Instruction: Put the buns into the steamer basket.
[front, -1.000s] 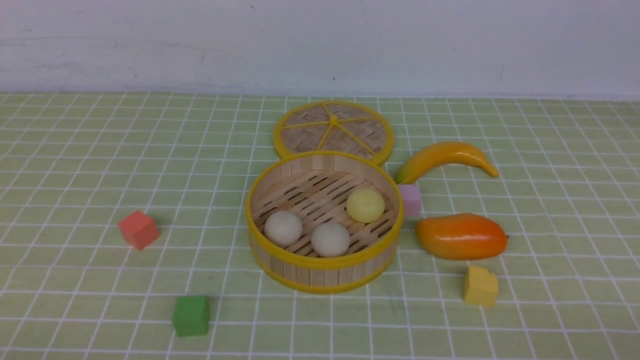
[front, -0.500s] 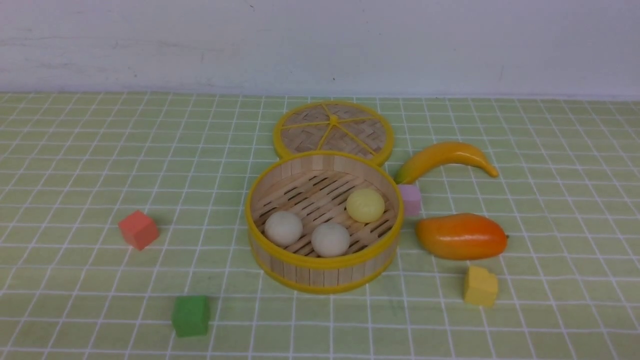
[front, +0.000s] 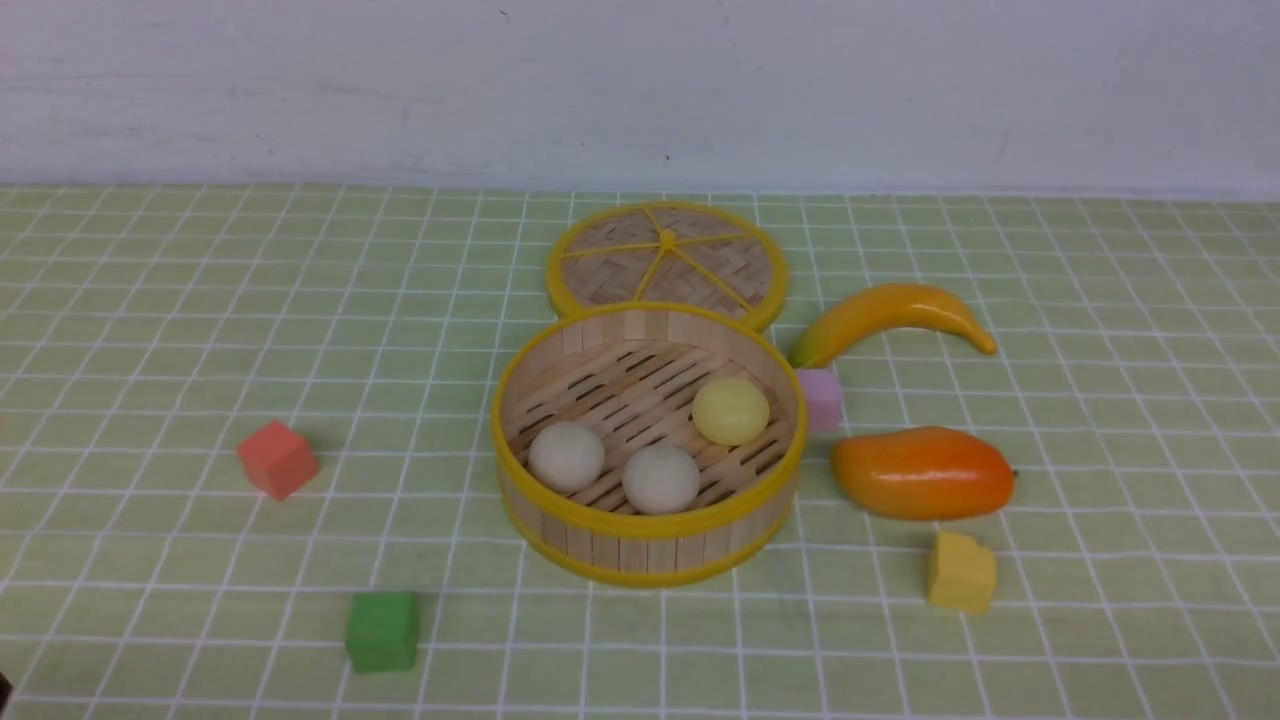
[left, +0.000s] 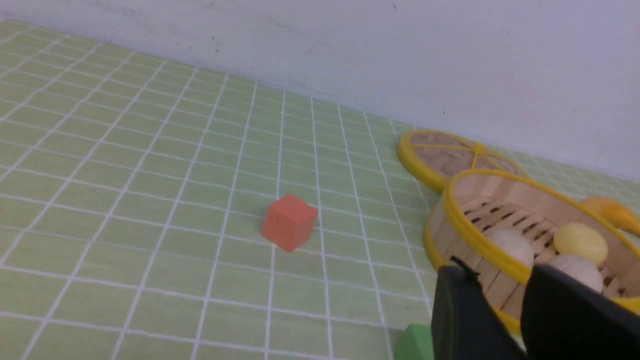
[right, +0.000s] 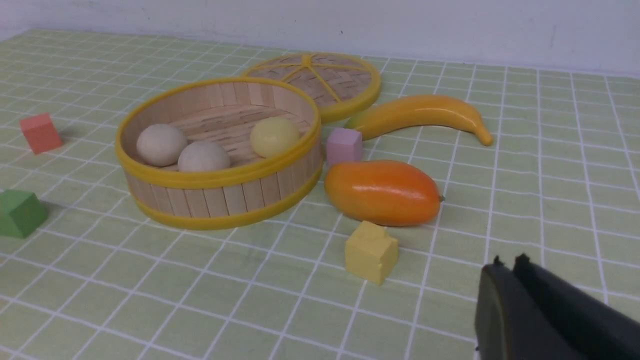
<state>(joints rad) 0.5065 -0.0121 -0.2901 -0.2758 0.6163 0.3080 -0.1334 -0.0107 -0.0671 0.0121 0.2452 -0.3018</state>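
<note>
A green checked cloth (front: 200, 300) runs to a pale wall (front: 640, 80). Three buns (front: 660, 478) – two beige, one yellow – lie in the steamer basket (front: 640, 545), its lid (front: 667, 258) behind it. Only the wrist views show grippers: the left gripper (left: 500, 295) with fingers apart and empty, the right gripper (right: 507, 267) with fingers almost together, also empty.

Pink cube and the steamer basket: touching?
Cannot tell. In the front view the pink cube sits right against the steamer basket wall; the right wrist view shows no plain gap or contact either.
</note>
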